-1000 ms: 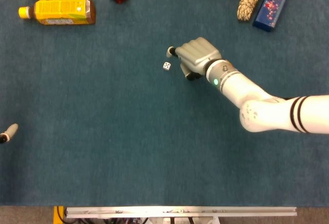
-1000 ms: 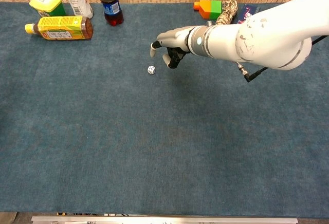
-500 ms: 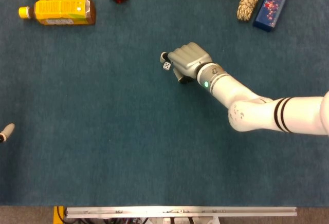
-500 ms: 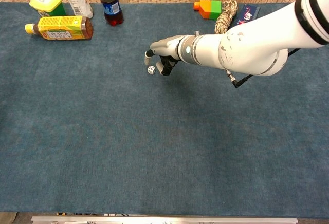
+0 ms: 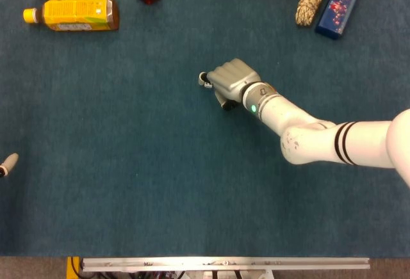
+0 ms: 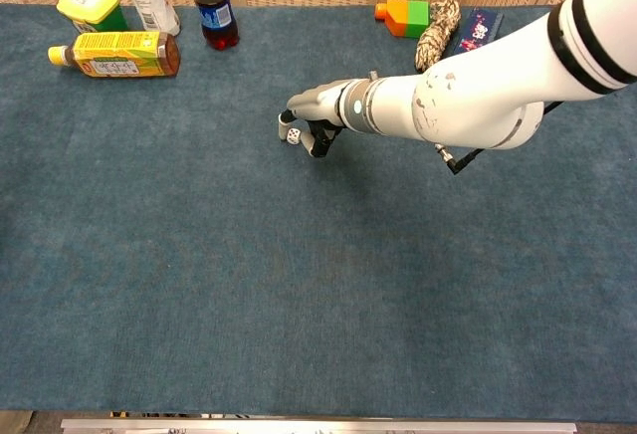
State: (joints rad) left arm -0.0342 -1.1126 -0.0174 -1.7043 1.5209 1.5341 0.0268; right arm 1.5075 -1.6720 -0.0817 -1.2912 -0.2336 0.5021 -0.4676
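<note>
I've got my right hand (image 6: 314, 115) low over the blue carpeted table (image 6: 199, 275), fingers curled down around the small white spotted die (image 6: 293, 135); whether they actually pinch it I cannot tell; the die sits on the cloth right at the fingertips (image 5: 204, 78), mid-table; my left hand (image 5: 8, 164) barely peeks in at the table's left edge, its state unclear; a yellow-labelled tea bottle (image 6: 117, 54) lies on its side at the far left.

Around the die (image 6: 293, 135) only the right hand (image 6: 315, 113) crowds in; blue mat (image 6: 249, 285) lies open nearer the robot, bottles (image 6: 117, 54) standing far beyond-left, blocks (image 6: 403, 16) beyond-right
</note>
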